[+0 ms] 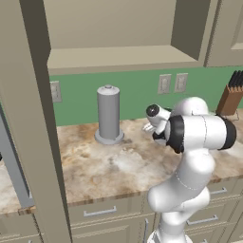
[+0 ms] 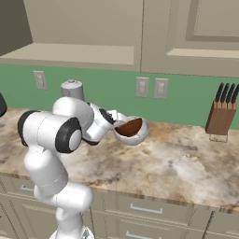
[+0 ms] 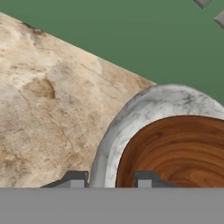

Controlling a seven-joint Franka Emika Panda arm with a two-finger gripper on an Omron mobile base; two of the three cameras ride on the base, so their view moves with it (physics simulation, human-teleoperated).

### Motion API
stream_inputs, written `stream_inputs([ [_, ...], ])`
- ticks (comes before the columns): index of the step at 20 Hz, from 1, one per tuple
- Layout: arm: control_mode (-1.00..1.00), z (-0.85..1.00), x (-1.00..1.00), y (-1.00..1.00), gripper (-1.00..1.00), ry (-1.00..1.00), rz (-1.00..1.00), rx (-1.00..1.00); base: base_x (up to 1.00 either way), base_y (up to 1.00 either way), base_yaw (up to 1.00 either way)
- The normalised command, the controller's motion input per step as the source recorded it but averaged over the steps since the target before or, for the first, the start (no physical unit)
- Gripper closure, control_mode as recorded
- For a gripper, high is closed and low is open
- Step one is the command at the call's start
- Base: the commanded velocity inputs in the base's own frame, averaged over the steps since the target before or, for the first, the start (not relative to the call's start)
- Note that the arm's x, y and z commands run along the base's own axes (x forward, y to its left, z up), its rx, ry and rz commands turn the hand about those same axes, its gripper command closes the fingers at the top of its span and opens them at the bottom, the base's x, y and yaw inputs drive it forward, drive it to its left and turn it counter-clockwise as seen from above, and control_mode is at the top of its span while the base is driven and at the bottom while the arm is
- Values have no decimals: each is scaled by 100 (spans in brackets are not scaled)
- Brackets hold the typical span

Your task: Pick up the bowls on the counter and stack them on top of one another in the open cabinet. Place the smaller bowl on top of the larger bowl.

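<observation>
While the arm reaches low over the counter [image 2: 186,163], the end effector [image 3: 111,179] sits at the near rim of the pale whitish-grey bowl [image 2: 140,135], one fingertip [image 3: 75,178] outside the wall, the other inside it. Jaws look narrowly parted, straddling the grey rim; firm grip cannot be confirmed. Dark reddish-brown bowl [image 2: 129,126] is nested inside the grey one, glossy wood-grain interior showing in hand view [image 3: 179,153]. Both bowls seem tilted and just above the counter in right base view, near the green backsplash [image 2: 186,100]. Grey canister [image 1: 108,114] stands upright on the counter, left of the arm. Open cabinet [image 1: 123,57] is overhead, knife block [image 2: 220,117] far right.
</observation>
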Motion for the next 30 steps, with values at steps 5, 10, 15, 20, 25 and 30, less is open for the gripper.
stream_inputs([
  [5, -100, 27, -20, 6, 100, 0, -2, 0, 0, 0, 0],
  [10, -100, 37, -21, 26, 100, 0, -5, 0, 0, 0, 0],
  [15, -100, 46, -21, 31, 100, 0, -5, -3, 0, 0, 0],
  [20, -100, 43, -27, 21, 100, 0, -5, -1, 0, 0, 0],
  [25, -100, 40, -26, 22, 100, 2, -2, -3, 0, 0, 0],
  [30, -100, 39, -36, 19, 100, 0, -1, -10, 0, 0, 0],
])
